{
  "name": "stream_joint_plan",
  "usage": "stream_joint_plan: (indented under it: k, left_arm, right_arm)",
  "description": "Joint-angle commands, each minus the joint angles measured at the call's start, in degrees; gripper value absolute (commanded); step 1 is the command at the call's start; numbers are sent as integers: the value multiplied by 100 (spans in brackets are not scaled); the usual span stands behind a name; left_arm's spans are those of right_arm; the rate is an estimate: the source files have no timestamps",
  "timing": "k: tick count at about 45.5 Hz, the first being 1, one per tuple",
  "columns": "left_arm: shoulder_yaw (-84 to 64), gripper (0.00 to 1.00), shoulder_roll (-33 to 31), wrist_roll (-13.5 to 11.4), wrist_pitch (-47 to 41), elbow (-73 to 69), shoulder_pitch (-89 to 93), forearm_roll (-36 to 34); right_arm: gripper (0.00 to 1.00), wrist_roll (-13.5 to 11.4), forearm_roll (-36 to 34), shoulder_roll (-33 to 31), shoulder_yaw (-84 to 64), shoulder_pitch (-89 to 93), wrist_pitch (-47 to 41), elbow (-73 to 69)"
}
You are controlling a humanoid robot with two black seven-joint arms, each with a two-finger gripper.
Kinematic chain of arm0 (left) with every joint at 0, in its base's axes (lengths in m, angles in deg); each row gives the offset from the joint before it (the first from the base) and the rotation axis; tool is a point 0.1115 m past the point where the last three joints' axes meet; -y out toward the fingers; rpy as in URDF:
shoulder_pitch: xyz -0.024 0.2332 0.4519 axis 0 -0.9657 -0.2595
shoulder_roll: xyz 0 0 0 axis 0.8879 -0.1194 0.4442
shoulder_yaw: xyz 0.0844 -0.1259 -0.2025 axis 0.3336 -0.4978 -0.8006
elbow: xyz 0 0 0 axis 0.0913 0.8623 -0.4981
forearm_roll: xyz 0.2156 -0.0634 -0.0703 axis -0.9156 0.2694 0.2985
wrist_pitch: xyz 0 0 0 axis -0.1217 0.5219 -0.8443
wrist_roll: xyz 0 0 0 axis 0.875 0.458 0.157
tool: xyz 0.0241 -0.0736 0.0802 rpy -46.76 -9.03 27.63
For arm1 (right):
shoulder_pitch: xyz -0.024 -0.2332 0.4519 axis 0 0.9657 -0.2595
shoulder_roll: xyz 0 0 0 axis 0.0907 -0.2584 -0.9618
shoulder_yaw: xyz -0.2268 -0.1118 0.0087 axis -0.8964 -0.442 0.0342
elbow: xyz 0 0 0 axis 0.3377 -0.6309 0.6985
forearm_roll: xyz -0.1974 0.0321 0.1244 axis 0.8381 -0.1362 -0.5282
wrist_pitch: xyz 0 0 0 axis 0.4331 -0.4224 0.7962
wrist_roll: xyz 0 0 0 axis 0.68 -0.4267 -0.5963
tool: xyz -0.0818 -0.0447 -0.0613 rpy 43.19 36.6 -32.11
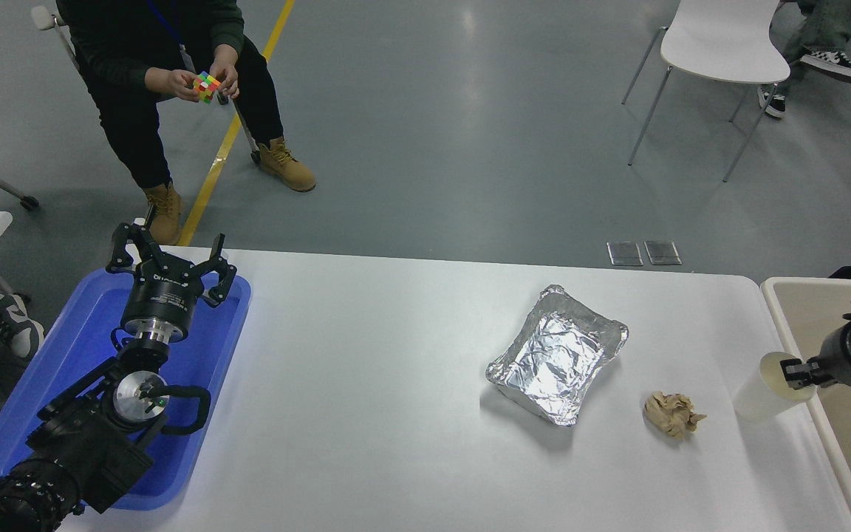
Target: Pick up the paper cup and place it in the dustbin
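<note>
The cream-white paper cup (764,389) stands at the table's right edge, close to the dustbin (775,297), a beige bin cut off by the picture's right side. My right gripper (835,332) reaches in over the bin and looks closed. Its fingers (797,369) pinch the right side of the cup's rim. My left gripper (171,255) rests open over the blue tray at the lower left.
A crinkled silver foil tray (558,353) and a crumpled brown paper wad (672,414) lie left of the cup. The blue tray (63,355) sits at the table's left end. A person turns a colour cube (207,86) beyond the table; a white chair (721,41) stands at the far right.
</note>
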Motion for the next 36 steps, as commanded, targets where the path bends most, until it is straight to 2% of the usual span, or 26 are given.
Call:
stream_joint_plan:
  k: [1,9,14,26,36]
  left_arm:
    - [0,100,0,0,0,0,6,2]
    - [0,100,0,0,0,0,-2,2]
    - [0,100,0,0,0,9,6,2]
    - [0,100,0,9,0,0,-2,-6]
    - [0,100,0,9,9,9,6,-6]
  right_arm:
    - [0,19,-8,3,1,-22,12,-41]
    - [0,98,-52,3,9,-110,-15,-94]
    - [0,239,-69,-84,9,-250,-85,-208]
    - [0,327,-43,-875,-43,-1357,-779,-955]
    - [0,327,326,-1446,-430,-2631,-1183,-1702]
